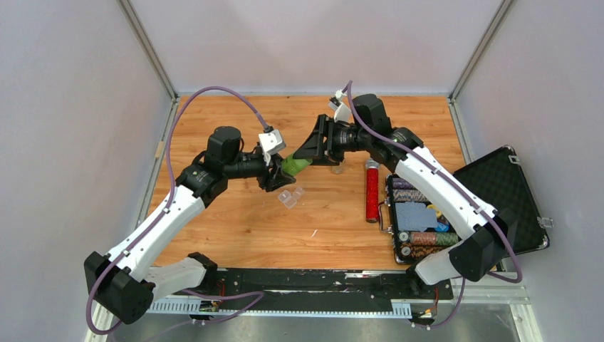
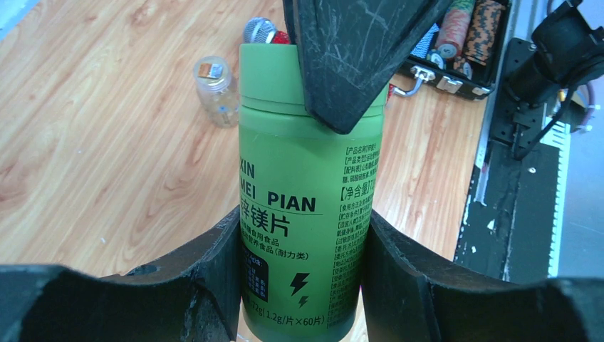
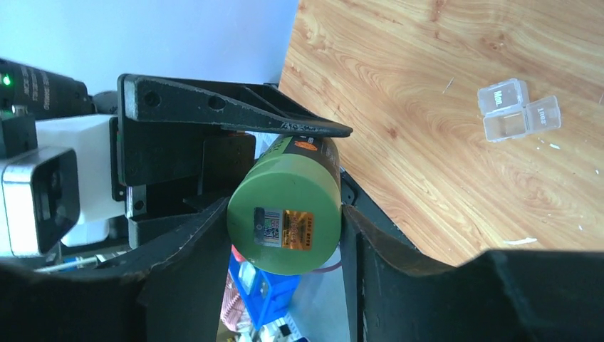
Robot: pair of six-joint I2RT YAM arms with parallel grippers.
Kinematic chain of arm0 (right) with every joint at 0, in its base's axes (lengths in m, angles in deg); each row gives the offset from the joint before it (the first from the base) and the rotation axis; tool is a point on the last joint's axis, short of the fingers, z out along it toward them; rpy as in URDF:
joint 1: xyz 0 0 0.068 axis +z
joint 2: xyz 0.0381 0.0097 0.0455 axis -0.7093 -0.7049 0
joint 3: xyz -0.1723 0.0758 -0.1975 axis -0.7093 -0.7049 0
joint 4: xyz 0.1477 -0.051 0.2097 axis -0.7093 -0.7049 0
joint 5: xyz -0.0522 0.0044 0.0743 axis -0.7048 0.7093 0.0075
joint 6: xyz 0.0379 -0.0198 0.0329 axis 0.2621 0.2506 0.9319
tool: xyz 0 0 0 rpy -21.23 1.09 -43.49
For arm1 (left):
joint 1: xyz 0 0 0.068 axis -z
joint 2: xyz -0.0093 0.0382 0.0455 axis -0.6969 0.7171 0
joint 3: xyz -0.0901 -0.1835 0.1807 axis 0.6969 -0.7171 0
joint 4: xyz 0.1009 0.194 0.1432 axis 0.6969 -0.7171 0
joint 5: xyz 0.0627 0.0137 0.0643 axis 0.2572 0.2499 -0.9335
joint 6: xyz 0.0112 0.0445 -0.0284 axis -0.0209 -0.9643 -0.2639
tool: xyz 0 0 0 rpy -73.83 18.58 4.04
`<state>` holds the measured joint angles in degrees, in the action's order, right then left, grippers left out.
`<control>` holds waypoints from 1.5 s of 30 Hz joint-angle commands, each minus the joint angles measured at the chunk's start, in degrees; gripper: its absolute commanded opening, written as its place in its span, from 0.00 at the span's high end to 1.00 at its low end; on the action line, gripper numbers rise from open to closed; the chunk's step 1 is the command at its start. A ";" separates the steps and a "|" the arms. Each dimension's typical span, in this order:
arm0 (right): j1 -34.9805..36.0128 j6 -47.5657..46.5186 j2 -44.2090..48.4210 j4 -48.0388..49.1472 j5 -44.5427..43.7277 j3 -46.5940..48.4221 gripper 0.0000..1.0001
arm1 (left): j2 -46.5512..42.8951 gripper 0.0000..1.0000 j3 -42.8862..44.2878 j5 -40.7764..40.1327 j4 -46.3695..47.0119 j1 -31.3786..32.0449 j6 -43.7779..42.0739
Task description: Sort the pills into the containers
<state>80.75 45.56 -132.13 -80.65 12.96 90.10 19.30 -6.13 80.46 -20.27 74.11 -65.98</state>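
Note:
A green pill bottle (image 1: 294,167) is held in the air between both arms, above the wooden table. My left gripper (image 1: 279,176) is shut on its body (image 2: 306,206). My right gripper (image 1: 305,155) is closed round its green cap (image 3: 285,217), and one of its black fingers (image 2: 349,57) covers the cap in the left wrist view. The containers, tiny clear plastic boxes (image 1: 288,198) joined side by side, lie on the table just below the bottle; they also show in the right wrist view (image 3: 518,109). No loose pills show.
A small clear bottle (image 1: 338,168) stands right of the grippers, also in the left wrist view (image 2: 216,89). A red tube (image 1: 372,189) lies beside an open black case of poker chips (image 1: 498,185) at the right. Grey walls surround the table.

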 commanded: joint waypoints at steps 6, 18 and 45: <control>0.13 -26.27 8.98 16.73 13.05 -10.69 1.00 | -1.92 1.00 3.80 13.51 -0.55 0.02 2.75; -0.08 -18.74 7.50 9.78 5.95 -6.01 0.00 | -2.78 1.00 2.58 6.41 -1.91 0.04 -2.95; 0.16 -13.18 3.74 15.13 16.53 -5.47 0.98 | -3.41 1.00 2.77 2.49 -7.28 0.02 -13.30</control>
<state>80.88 43.55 -130.42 -72.84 20.02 83.61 17.01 -5.17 79.12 -28.05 74.09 -79.64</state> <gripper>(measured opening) 0.516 0.597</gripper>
